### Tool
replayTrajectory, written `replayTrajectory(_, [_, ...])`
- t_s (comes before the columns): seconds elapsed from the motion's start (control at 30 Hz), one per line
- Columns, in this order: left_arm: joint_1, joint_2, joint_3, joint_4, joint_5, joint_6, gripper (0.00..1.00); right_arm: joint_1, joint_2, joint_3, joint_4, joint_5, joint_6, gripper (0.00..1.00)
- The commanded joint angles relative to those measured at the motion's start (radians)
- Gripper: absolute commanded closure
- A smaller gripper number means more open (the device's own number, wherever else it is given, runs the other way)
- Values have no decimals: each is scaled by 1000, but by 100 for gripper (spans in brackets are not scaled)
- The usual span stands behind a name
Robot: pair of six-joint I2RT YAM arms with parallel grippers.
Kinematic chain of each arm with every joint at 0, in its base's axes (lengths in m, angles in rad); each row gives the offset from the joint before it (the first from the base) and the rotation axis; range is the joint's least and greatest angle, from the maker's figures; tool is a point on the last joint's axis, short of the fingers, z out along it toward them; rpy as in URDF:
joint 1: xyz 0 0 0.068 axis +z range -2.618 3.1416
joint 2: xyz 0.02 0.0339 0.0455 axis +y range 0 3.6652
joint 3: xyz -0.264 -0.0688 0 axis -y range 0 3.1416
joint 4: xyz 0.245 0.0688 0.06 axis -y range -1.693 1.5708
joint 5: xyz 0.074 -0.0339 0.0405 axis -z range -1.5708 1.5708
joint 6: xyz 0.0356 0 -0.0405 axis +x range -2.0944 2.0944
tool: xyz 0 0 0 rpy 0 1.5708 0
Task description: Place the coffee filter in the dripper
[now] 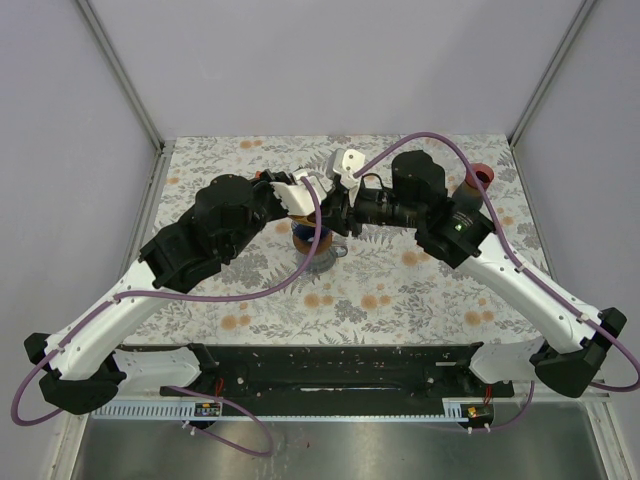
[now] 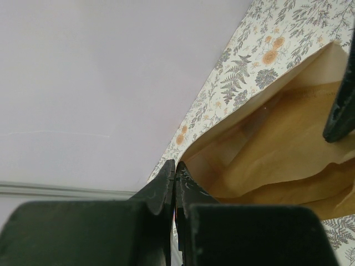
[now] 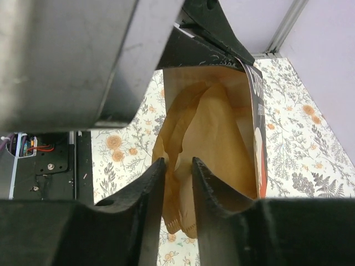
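The filter bag (image 3: 258, 138), black and red outside, hangs open in the air over the table's middle. My left gripper (image 2: 176, 166) is shut on the bag's rim (image 2: 222, 145). Several brown coffee filters (image 3: 213, 138) stick out of the bag's mouth. My right gripper (image 3: 177, 162) is slightly open at the edge of the filter stack, paper filling the gap between its fingers. One right finger (image 2: 339, 111) shows inside the bag's mouth. From above, both grippers (image 1: 300, 198) (image 1: 335, 212) meet over the dripper (image 1: 322, 258), which is partly hidden under them.
A red cup (image 1: 480, 177) stands at the back right of the floral tablecloth (image 1: 420, 290). Grey walls enclose the table on three sides. A black rail (image 1: 330, 365) runs along the near edge between the arm bases.
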Motion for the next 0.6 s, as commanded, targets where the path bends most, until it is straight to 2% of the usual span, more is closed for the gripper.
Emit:
replayTrajectory(0.0, [-4, -12, 7, 62, -28, 9, 100, 9, -24, 36, -4, 17, 12, 62])
replayTrajectory(0.13, [-6, -13, 5, 64, -26, 12, 100, 7, -44, 52, -4, 38, 22, 50])
replayTrajectory(0.57, [-6, -10, 8, 64, -23, 12, 100, -5, -85, 59, 26, 77, 59, 43])
